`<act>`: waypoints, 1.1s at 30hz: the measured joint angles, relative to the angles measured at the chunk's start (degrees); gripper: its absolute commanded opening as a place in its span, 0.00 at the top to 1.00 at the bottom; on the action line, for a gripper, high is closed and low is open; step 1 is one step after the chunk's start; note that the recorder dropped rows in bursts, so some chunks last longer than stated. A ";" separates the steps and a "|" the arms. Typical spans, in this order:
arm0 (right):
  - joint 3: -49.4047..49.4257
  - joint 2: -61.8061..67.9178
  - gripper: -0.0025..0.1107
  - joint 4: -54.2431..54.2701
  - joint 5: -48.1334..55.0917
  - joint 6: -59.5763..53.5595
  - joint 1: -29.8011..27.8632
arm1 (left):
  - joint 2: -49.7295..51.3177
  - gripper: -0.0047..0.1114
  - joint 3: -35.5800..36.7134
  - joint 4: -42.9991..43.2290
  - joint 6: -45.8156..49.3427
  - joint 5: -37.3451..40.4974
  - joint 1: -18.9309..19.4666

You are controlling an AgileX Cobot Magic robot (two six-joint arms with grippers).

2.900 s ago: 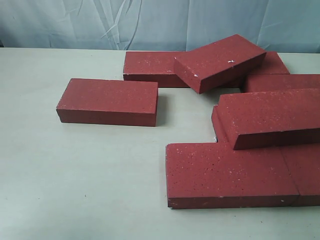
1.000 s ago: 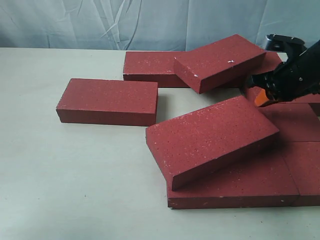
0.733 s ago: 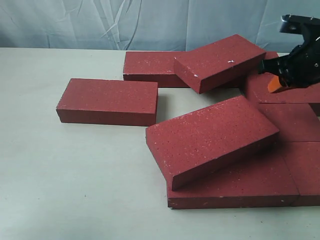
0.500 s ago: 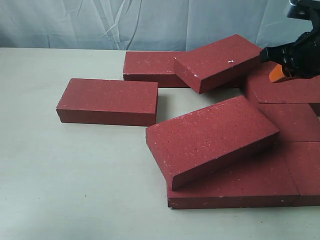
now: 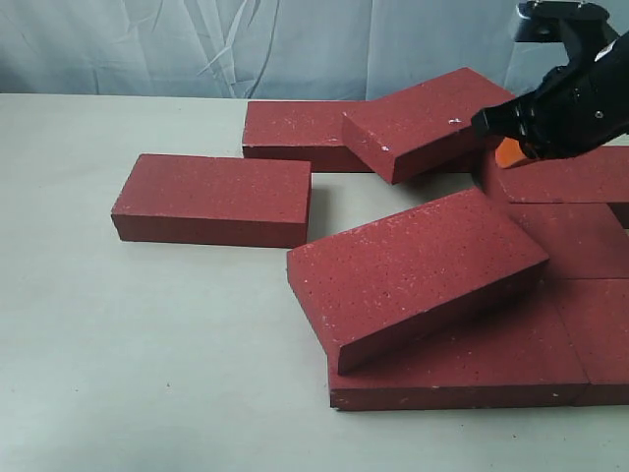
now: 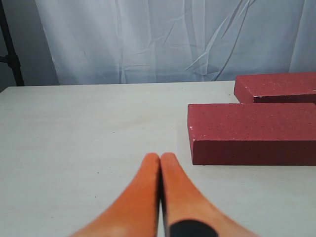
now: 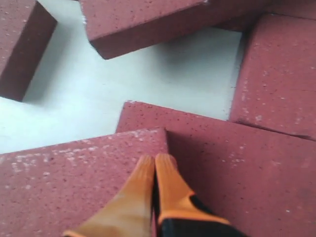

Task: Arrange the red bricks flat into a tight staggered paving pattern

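Note:
Several dark-red bricks lie on the pale table [image 5: 147,324]. One lies alone at the left [image 5: 211,197]. A back brick [image 5: 290,128] carries a tilted brick [image 5: 432,120]. In front, another tilted brick [image 5: 418,270] leans on a flat front brick [image 5: 472,369]. More flat bricks [image 5: 580,236] fill the right side. My right gripper [image 5: 509,149] [image 7: 155,159] is shut and empty, hovering above the far corner of the front tilted brick [image 7: 74,182]. My left gripper [image 6: 160,158] is shut and empty, high over bare table, short of the lone brick [image 6: 252,131]. It does not show in the exterior view.
A wrinkled pale curtain [image 5: 246,44] hangs behind the table. Bare table surface stretches along the left and front [image 5: 167,393]. The right arm's black body [image 5: 580,93] stands above the right-hand bricks.
The front brick, earlier stacked at the right, now leans slanted to the left over the front flat brick. My right gripper rose off it, then moved left toward the back tilted brick.

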 measured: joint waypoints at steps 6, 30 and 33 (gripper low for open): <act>0.13 1.38 0.98 -11.61 -0.25 9.04 0.00 | 0.00 0.96 0.00 0.00 0.00 0.00 0.00; 1.18 8.95 0.98 -13.83 9.17 11.80 2.38 | 0.00 0.96 0.00 0.00 0.00 0.00 0.00; 1.18 8.95 0.98 -13.83 10.28 11.80 3.87 | 0.00 0.96 0.00 0.00 0.00 0.00 0.00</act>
